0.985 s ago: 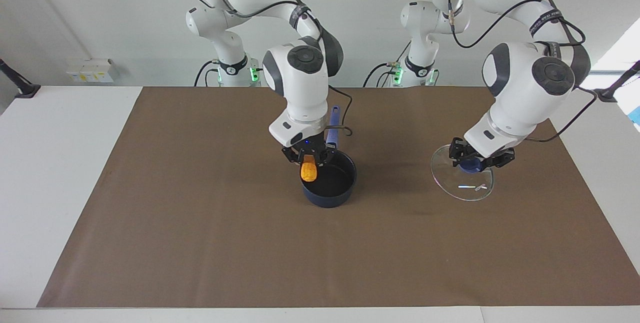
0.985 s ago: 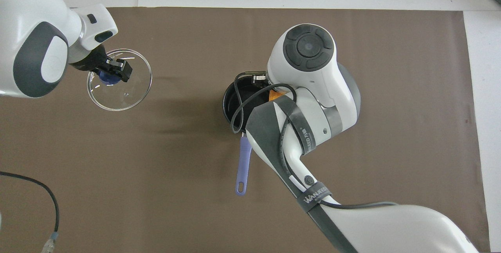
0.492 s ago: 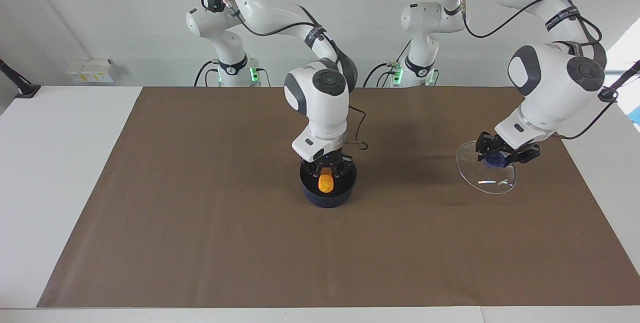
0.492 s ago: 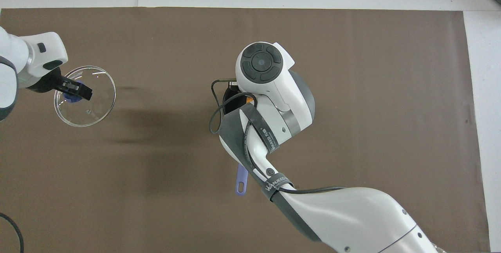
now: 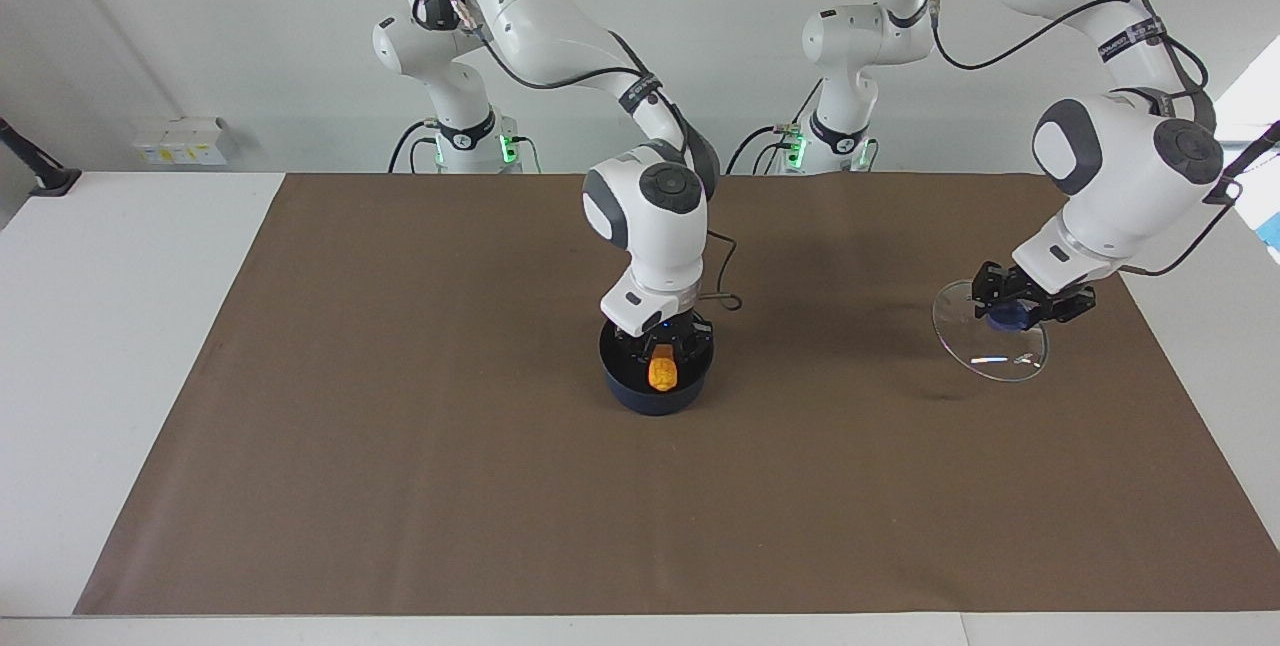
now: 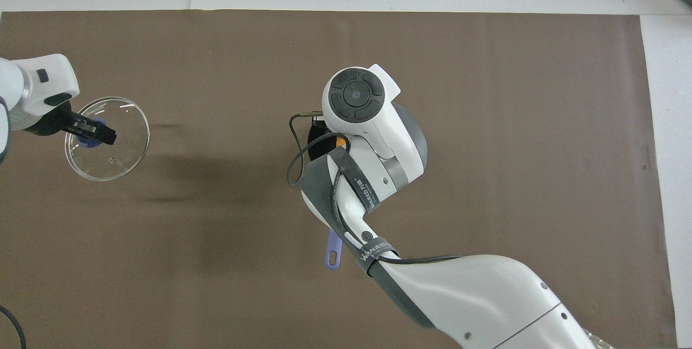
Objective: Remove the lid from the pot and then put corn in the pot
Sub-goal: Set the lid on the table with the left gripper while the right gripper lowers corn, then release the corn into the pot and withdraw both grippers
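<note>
The dark navy pot (image 5: 655, 396) stands mid-mat. Its blue handle (image 6: 333, 252) points toward the robots. My right gripper (image 5: 662, 358) reaches down into the pot's mouth, shut on the upright yellow-orange corn (image 5: 662, 373), whose lower end is inside the rim. From overhead the right arm covers nearly all of the pot (image 6: 313, 135) and hides the gripper. My left gripper (image 5: 1020, 311) (image 6: 89, 135) is shut on the blue knob (image 5: 1005, 320) of the clear glass lid (image 5: 990, 351) (image 6: 111, 146). It holds the lid tilted above the mat toward the left arm's end of the table.
A brown mat (image 5: 400, 446) covers most of the white table (image 5: 110, 326). A black cable (image 6: 294, 160) loops off the right wrist beside the pot. The lid casts a shadow on the mat below it.
My right gripper has swung over the pot and come down with the corn into its mouth. My left gripper has carried the lid farther toward the left arm's end of the table.
</note>
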### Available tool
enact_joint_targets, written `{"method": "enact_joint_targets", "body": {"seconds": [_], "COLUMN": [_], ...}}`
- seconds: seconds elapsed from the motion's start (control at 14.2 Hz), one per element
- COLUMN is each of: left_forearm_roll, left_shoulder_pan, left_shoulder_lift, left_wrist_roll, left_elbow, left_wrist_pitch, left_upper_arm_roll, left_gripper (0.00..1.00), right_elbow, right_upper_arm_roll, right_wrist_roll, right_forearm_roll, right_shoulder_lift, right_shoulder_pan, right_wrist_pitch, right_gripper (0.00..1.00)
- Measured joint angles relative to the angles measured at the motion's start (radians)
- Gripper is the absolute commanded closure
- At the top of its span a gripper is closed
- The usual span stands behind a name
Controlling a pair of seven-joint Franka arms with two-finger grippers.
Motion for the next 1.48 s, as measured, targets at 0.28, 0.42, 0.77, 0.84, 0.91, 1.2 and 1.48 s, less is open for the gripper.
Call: {"method": "enact_joint_targets", "body": {"seconds": [0.28,0.42,0.77,0.84,0.91,1.2,1.48], "left_forearm_roll": [0.0,0.0,0.0,0.0,0.0,0.0,0.0], "left_shoulder_pan": [0.009,0.015,0.037,0.038,0.038,0.038,0.038], "left_shoulder_lift": [-0.004,-0.011,-0.017,-0.021,-0.023,-0.024,-0.025], "left_wrist_roll": [0.0,0.004,0.04,0.042,0.044,0.046,0.045], "left_elbow": [-0.098,-0.159,-0.284,-0.288,-0.288,-0.282,-0.247], "left_wrist_pitch": [0.08,0.147,0.314,0.323,0.326,0.336,0.339], "left_upper_arm_roll": [0.0,0.0,-0.001,-0.002,-0.002,-0.002,-0.009], "left_gripper": [1.0,1.0,0.0,0.0,0.0,0.0,0.0], "right_elbow": [-0.019,-0.026,-0.036,-0.039,-0.043,-0.054,-0.053], "right_upper_arm_roll": [0.001,0.001,0.0,0.0,0.0,0.0,0.0], "right_wrist_roll": [-0.004,-0.005,-0.007,-0.007,-0.012,-0.033,-0.035], "right_forearm_roll": [0.0,0.0,0.0,0.0,0.0,0.0,0.0], "right_shoulder_lift": [0.0,0.0,0.0,0.0,0.0,0.0,-0.005], "right_shoulder_pan": [0.002,0.003,0.003,0.003,0.003,0.003,0.007], "right_wrist_pitch": [0.001,0.007,0.019,0.022,0.025,0.03,0.029], "right_gripper": [1.0,1.0,0.94,0.91,0.79,0.4,0.0]}}
